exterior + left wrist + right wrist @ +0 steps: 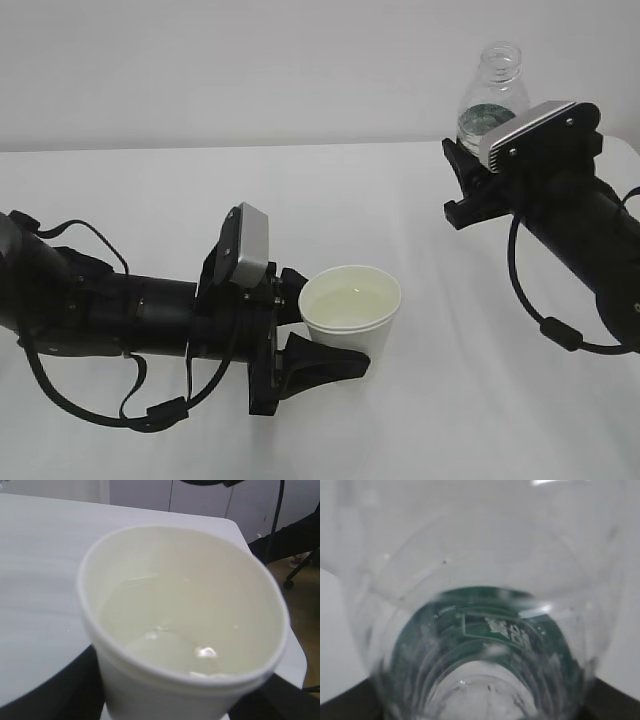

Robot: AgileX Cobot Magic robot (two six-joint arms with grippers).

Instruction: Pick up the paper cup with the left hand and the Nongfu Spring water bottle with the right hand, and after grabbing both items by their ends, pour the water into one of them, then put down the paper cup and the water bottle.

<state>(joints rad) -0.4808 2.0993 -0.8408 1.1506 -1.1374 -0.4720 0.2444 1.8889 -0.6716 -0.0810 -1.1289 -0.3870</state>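
Exterior view: pour looks done, water (165,630) in paper cup (350,312), gripped by left hand (300,345) on/near table (150,200). Right hand (470,185) grips Nongfu Spring water bottle (490,100) upright, raised; both still to be set down & released.

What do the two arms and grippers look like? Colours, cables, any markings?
Both arms are matte black tubes. Each wrist carries a grey-silver block with small dark screws: left block, right block. The left gripper and right gripper have black angular fingers. Black cables with ferrite-like lumps loop under each arm, e.g. the right cable. No markings legible.
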